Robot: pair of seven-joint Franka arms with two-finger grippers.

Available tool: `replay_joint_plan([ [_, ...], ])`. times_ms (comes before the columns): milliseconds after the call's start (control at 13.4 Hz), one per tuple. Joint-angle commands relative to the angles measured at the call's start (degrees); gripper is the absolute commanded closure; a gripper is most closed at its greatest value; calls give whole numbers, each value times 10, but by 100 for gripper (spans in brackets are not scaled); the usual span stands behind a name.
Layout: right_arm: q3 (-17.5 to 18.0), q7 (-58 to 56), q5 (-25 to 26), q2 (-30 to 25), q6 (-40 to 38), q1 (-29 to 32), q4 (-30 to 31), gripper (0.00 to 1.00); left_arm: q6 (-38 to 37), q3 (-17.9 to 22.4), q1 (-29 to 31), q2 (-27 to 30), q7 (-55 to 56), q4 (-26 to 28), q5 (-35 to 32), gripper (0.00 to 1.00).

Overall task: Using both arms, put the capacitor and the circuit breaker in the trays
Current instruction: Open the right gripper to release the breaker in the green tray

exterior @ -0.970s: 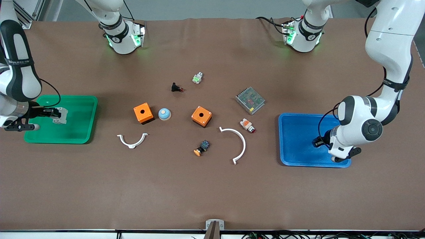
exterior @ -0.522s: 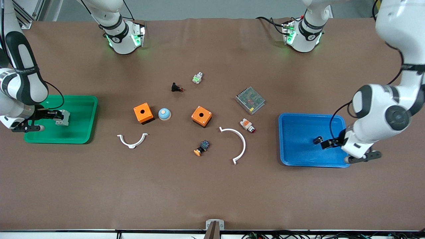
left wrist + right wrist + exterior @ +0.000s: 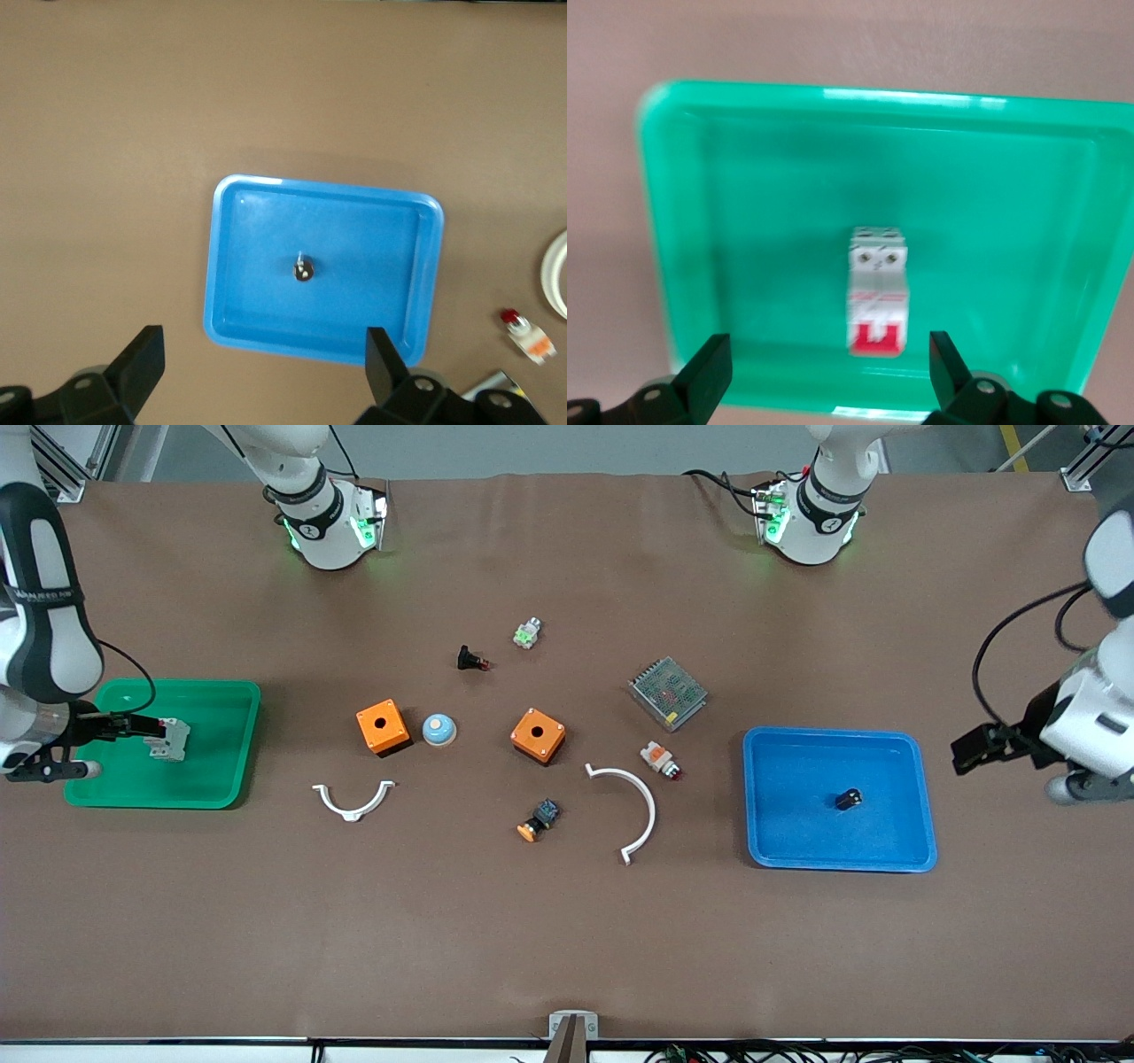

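capacitor (image 3: 848, 800) lying in blue tray (image 3: 921, 797) | circuit breaker (image 3: 171, 739) in green tray (image 3: 232, 731) | left gripper (image 3: 263, 367), right gripper (image 3: 830, 372) gaping, empty

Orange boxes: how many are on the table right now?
2. One orange box sits beside the blue dome; the other sits near the larger white arc.
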State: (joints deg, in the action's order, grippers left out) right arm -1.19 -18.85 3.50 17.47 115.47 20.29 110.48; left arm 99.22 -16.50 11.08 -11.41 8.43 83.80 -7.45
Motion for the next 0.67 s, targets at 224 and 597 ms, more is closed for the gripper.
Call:
replay_joint_plan([
  [224, 3, 136, -14, -109, -89, -106, 4, 2, -108, 26, -30, 83, -59, 12, 44, 0],
  [597, 3, 198, -53, -161, -119, -154, 6, 1, -97, 116, -128, 193, -37, 131, 80, 0],
])
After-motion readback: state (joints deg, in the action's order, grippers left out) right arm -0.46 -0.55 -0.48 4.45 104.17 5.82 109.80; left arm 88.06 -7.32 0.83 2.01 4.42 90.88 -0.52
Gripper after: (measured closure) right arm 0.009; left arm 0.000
